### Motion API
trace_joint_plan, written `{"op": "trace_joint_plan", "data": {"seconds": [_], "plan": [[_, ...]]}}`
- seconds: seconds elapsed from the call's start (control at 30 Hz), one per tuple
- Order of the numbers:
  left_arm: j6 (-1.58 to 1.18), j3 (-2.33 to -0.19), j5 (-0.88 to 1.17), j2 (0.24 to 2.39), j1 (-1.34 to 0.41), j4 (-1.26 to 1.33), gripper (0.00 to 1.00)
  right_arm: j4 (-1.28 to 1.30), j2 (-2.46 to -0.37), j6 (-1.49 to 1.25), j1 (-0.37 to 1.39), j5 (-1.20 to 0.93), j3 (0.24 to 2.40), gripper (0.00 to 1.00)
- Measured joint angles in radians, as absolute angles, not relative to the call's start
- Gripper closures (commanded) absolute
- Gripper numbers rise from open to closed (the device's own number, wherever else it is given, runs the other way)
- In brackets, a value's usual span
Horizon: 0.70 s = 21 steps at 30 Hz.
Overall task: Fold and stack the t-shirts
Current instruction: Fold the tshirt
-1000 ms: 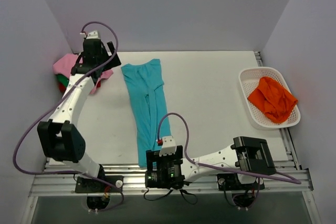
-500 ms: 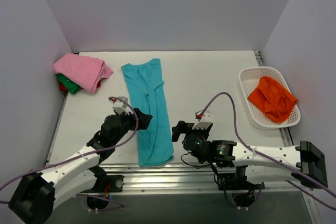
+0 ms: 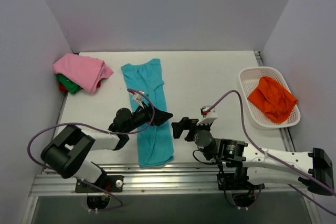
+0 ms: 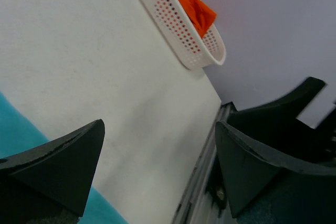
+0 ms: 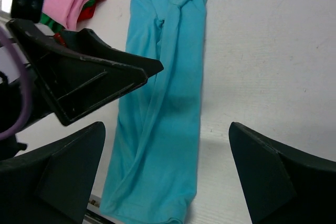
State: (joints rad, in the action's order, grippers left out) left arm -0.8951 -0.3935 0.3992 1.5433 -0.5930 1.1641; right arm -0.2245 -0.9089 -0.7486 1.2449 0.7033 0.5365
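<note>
Shirt stack (image 3: pixel 79 72) far left, spread shirt (image 3: pixel 147 90) middle, basket (image 3: pixel 244 88) right (holding another shirt (image 3: pixel 272 99))

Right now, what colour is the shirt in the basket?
Orange; the shirt shows best in the top external view.

teal shirt (image 3: pixel 144 80) | pink shirt (image 3: pixel 81 69) | orange shirt (image 3: pixel 272 98) | white lattice basket (image 3: pixel 248 100)

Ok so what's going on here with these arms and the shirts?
Two robot arms are at a teal shirt lying in a long folded strip. The left gripper, over its middle, and the right gripper, beside it, are both open and empty. A pink shirt tops a pile at far left; an orange shirt sits in the basket.
</note>
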Motion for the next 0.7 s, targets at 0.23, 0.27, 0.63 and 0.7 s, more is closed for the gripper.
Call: {"op": "trace_joint_plan", "data": {"seconds": [0.23,0.27,0.63,0.7], "plan": [[-0.808,-0.566,-0.178,0.991,-1.01,0.316,0.06,-0.064,-1.009,-0.854,1.214,0.691,0.545,0.0],[-0.826,-0.613,-0.253,0.945,-1.036,0.201,0.06,-0.054,-1.047,-0.868,1.204,0.68,0.545,0.0],[-1.124,-0.73,-0.636,1.145,-1.102,-0.671,0.06,-0.107,-1.404,-0.942,1.036,0.472,0.548,0.0],[-1.143,-0.707,-0.63,1.173,-1.087,-0.673,0.06,-0.117,-1.397,-0.947,1.015,0.454,0.546,0.0]]}}
